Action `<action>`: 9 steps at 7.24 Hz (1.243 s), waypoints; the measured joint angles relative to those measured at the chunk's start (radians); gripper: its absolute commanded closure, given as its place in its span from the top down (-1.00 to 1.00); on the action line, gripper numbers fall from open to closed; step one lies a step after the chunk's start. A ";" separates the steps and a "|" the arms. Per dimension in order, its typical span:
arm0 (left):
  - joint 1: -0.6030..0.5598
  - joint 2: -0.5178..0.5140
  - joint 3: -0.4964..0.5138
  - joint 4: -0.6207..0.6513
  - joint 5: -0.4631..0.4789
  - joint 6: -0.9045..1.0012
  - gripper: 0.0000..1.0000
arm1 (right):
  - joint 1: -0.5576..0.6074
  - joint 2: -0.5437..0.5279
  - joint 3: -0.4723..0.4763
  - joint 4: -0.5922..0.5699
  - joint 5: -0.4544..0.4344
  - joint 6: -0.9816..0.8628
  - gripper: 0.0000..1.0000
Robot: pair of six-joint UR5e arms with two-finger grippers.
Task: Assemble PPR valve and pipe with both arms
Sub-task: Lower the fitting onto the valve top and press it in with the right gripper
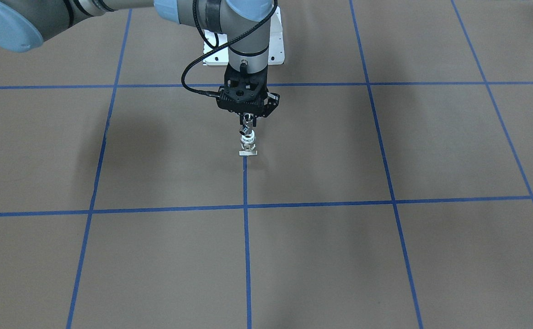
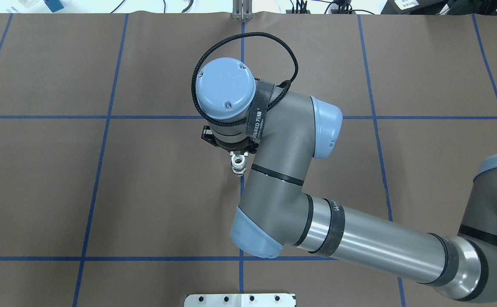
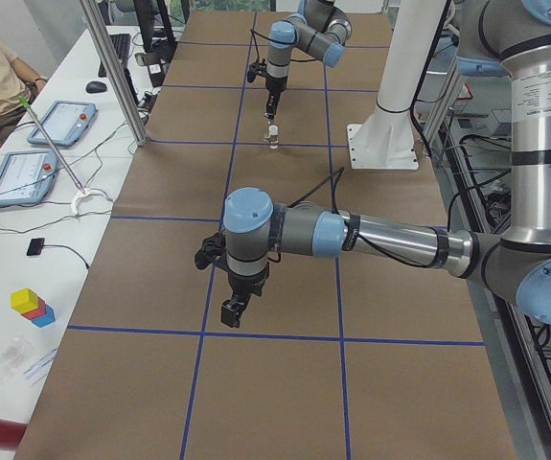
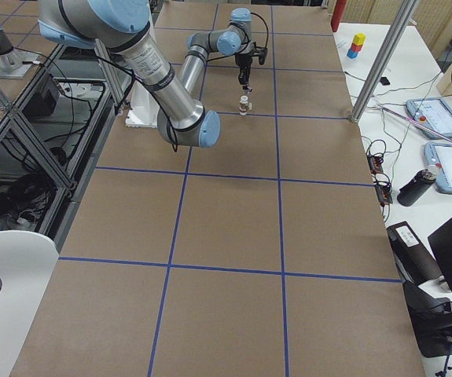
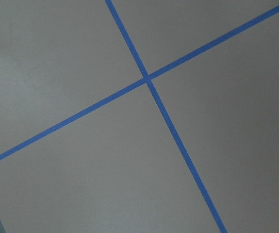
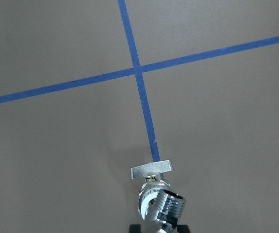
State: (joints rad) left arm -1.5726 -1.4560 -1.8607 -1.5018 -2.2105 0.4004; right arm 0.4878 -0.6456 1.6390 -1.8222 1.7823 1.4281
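- The pipe (image 6: 170, 208) is nearest the lens at the bottom edge of the right wrist view. It is a chrome elbow whose threaded mouth points to the upper right.
- Two dark fingertips (image 6: 135, 227) just show on either side of it at the frame's bottom edge.
- In the front view the right pincer (image 1: 247, 121) hangs straight down, a little above frame centre. It is clenched on the upper end of the pipe.
- The valve (image 1: 248, 143) stands upright directly under the pipe but does not touch it, with its white ring on top and the metal body below.
- Its flat tab (image 6: 151, 169) is lowest and seems to rest on the desk (image 1: 385, 256).
- The tab lies at the upper end of a vertical blue tape line (image 1: 246, 228).
- In the overhead view the pair sits at mid-frame. It is just below the right wrist and beside the forearm that comes in from the lower right.
- In the left side view the left pincer (image 3: 231, 311) points down over the desk at lower centre, well apart from the valve at the top of the frame. I cannot tell whether it is released or clenched.
- The left wrist view shows the desk, two crossing tape lines and a small pale-blue patch with dark marks in the bottom-left corner.
- A white pedestal (image 3: 390, 105) stands right of the valve in the left side view.
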 measured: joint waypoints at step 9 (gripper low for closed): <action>0.002 -0.007 0.002 0.001 0.000 -0.002 1.00 | -0.020 -0.030 -0.004 0.054 -0.024 0.004 -1.00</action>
State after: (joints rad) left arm -1.5709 -1.4630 -1.8588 -1.5008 -2.2105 0.3979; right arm 0.4679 -0.6755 1.6352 -1.7677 1.7582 1.4322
